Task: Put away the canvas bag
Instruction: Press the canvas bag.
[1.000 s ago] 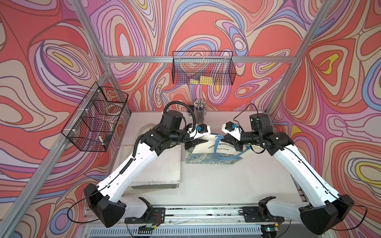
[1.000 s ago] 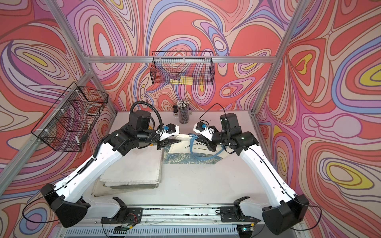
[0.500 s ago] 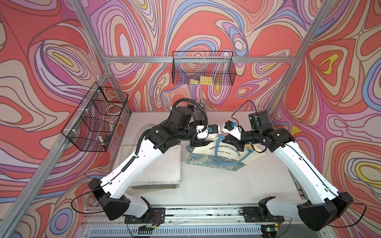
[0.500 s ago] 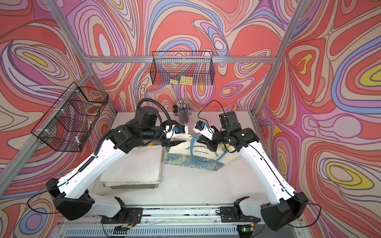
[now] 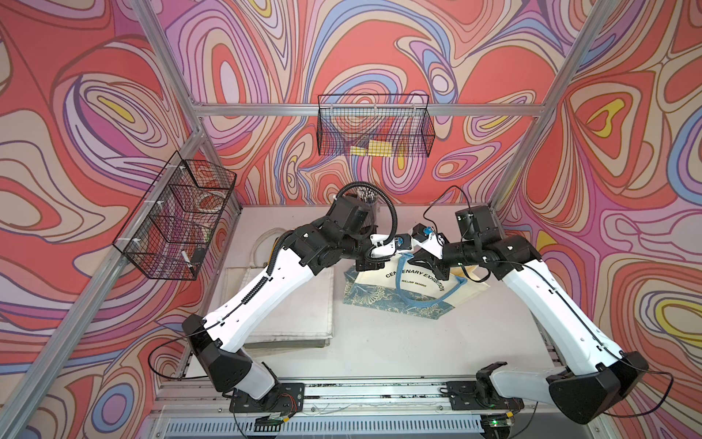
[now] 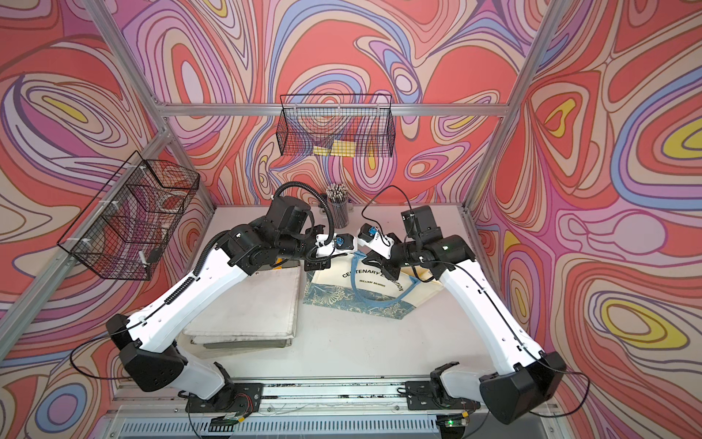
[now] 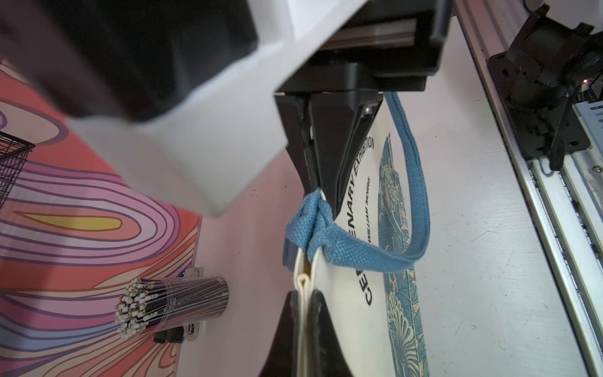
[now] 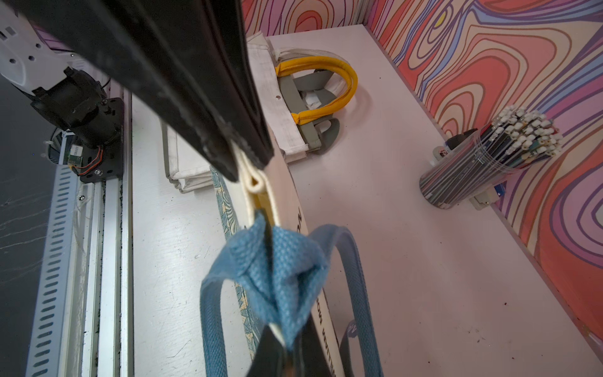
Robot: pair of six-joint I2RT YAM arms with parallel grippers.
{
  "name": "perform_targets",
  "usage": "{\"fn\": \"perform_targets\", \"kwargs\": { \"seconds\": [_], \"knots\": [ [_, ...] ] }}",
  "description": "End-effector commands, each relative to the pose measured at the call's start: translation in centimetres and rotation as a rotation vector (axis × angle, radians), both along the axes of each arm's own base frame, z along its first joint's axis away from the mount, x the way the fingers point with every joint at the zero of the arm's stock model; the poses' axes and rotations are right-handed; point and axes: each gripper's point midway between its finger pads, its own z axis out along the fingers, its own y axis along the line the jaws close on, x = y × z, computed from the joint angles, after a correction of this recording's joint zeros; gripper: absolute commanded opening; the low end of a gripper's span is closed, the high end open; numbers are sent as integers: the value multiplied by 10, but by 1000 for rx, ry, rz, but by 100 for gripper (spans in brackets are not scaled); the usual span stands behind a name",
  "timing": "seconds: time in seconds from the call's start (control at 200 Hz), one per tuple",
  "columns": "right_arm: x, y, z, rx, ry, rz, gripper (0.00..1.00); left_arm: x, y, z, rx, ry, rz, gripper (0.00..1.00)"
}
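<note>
In both top views the canvas bag [image 5: 421, 290] is held up by its rim above the tabletop [image 5: 380, 353]. Left wrist: the left pincer [image 7: 303, 295] clamps its cream rim. Right wrist: the right pincer [image 8: 284, 346] grips the rim by the blue handle [image 8: 287, 261].

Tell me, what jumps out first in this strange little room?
Swirling red, pink and purple walls surround everything. On the white table, the right arm's fingers pinch a cream canvas bag at its blue handle, and the left arm's fingers clamp its rim.
</note>
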Motion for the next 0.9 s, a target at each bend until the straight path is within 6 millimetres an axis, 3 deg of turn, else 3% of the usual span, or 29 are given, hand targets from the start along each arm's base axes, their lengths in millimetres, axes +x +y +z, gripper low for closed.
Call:
{"fn": "perform_targets", "kwargs": {
  "seconds": [0.0,0.165,0.24,0.431,0.661,0.896],
  "knots": [
    [2,6,20,45,-57,6,0,-3,9,-17,79,12,-5,0],
    [0,6,18,55,-46,6,3,-1,11,-19,83,-2,9,0],
    [-3,5,11,54,-23,2,21,-2,12,-13,65,-32,2,0],
    [-15,2,-12,62,61,-14,55,-14,13,17,-83,-120,-76,0],
    [-19,-10,-26,30,39,-80,64,-27,24,51,-283,-161,-158,0],
    [-22,-21,-28,-35,47,-99,68,-30,38,53,-287,-172,-159,0]
  ]
}}
